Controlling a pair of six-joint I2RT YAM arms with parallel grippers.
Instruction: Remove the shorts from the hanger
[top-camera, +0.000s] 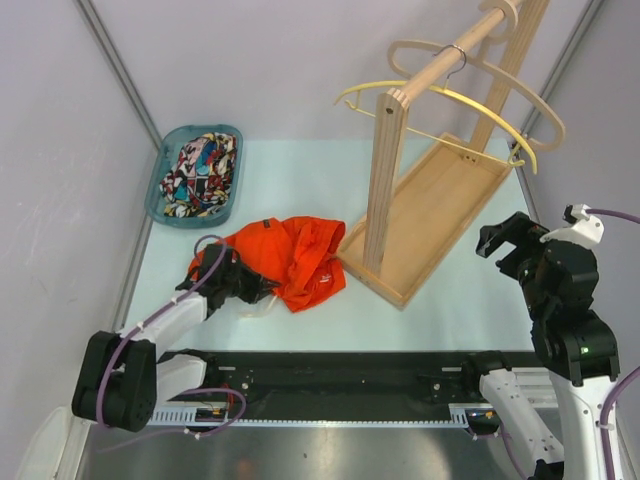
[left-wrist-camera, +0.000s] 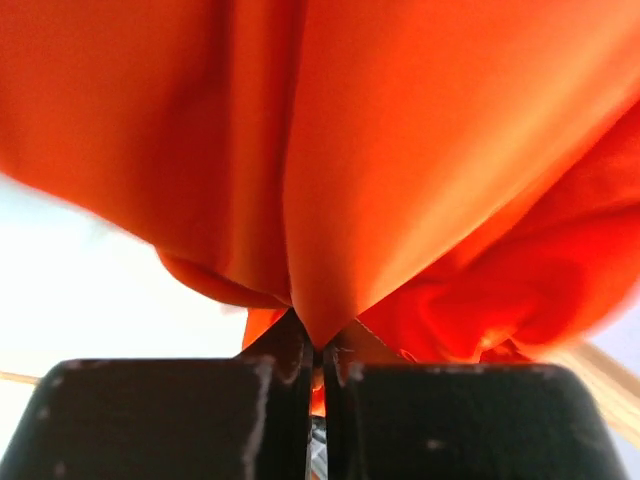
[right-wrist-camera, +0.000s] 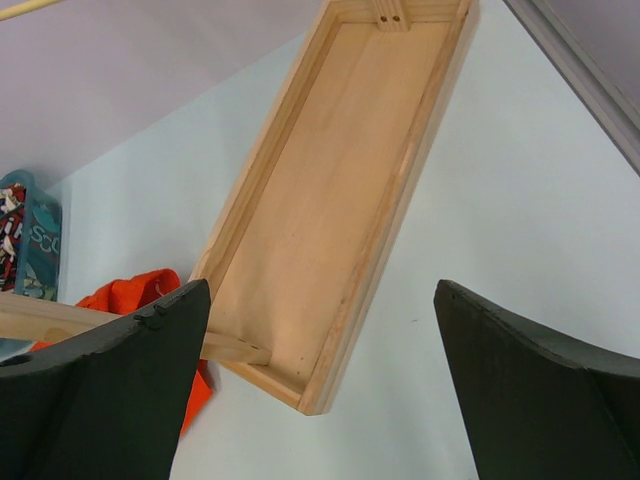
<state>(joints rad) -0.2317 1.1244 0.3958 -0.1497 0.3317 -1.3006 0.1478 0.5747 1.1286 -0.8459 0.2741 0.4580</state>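
The orange-red shorts (top-camera: 295, 255) lie crumpled on the table left of the wooden rack's base. My left gripper (top-camera: 247, 285) is shut on a fold of them; in the left wrist view the orange fabric (left-wrist-camera: 400, 150) fills the frame and is pinched between the fingers (left-wrist-camera: 295, 390). The comic-print shorts (top-camera: 197, 175) lie in the teal basket (top-camera: 158, 190) at the back left. Two bare hangers, a wooden one (top-camera: 500, 75) and a yellow one (top-camera: 480, 110), hang on the rack's rod. My right gripper (top-camera: 500, 240) is open and empty, raised at the right, beside the rack's base tray (right-wrist-camera: 330, 220).
The wooden rack (top-camera: 385, 170) stands in the middle right with its post near the shorts and a long base tray (top-camera: 440, 205). Grey walls close in on the left, right and back. A black rail (top-camera: 330, 385) runs along the near edge.
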